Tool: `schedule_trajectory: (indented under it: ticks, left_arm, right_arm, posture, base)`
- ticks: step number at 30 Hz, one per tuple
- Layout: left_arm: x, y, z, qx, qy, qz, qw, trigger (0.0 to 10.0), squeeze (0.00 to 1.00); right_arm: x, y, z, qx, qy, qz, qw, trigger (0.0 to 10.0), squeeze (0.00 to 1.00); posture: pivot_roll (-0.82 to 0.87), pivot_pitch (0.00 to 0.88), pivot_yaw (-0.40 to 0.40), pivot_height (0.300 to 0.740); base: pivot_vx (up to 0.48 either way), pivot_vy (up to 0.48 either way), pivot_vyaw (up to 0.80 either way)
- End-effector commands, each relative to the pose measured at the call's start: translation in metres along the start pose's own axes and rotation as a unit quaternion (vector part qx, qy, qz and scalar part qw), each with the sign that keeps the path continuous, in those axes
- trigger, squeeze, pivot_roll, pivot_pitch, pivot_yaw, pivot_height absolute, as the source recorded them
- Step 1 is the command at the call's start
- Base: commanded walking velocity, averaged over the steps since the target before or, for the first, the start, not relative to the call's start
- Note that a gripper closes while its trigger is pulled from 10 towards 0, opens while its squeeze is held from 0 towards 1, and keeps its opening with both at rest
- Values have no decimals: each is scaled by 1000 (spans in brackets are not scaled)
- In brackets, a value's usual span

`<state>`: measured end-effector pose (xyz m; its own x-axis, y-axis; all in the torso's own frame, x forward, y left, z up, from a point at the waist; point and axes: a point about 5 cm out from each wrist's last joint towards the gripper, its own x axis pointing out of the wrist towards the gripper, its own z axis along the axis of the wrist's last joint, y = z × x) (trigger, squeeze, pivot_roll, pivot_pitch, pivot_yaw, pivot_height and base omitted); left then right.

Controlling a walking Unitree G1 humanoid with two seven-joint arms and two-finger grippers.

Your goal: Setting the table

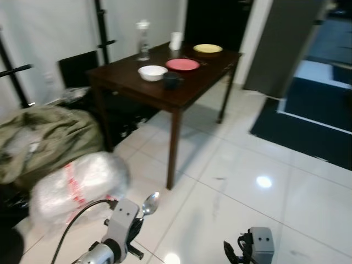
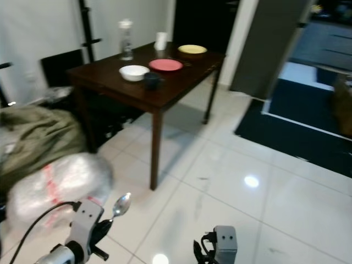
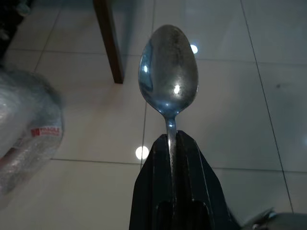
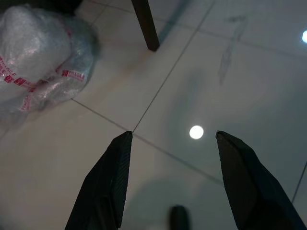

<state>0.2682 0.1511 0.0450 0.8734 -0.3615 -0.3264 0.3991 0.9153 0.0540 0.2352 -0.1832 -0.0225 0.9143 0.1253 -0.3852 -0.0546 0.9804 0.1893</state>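
Room: a pale glossy tiled floor [image 1: 242,181] with ceiling-light reflections is seen; a dark mat [image 1: 308,129] lies off to the right by a doorway.
Table: a dark wooden table [image 1: 132,88] stands ahead and to the left, one corner leg [image 1: 174,148] nearest the robot.
On the table: a white bowl [image 1: 152,72], a dark cup [image 1: 171,81] just beside it, a red plate [image 1: 182,65], a yellow plate [image 1: 208,49] at the far end, a clear bottle [image 1: 143,41] and a white cup [image 1: 175,40] are set out.
Left gripper [image 3: 171,143]: its jaws are clamped on the handle of a spoon [image 3: 168,72], held low over the floor, well short of the table.
Spoon axis: the long axis runs in line with the fingers, bowl end outward and tilted up toward the table.
Right gripper [image 4: 170,158]: its jaws are held wide apart over bare tile, nothing between them.
Left side: a plastic-wrapped bundle [image 1: 77,184] with red tape and what seems to be an olive bag [image 1: 47,140] crowd the floor beside the table.
Open room: bare tiles are left in front of and to the right of the table.
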Motion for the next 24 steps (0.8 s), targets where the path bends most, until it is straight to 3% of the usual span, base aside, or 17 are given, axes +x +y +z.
schedule_trajectory:
  ticks: [1,24]
  left_arm:
    - [0,-2,-3,-7,9,-5,1000,10000,0]
    - [4,0,7,8,-11,-6,1000,10000,0]
  right_arm:
    - [-2,-3,-2,1,6,-7,1000,10000,0]
    - [1,-4,3,4,-4,-10,1000,10000,0]
  posture:
    - [30,54,67,740]
    - [21,41,80,740]
  base:
    - [0,0,-781]
    - [0,0,-781]
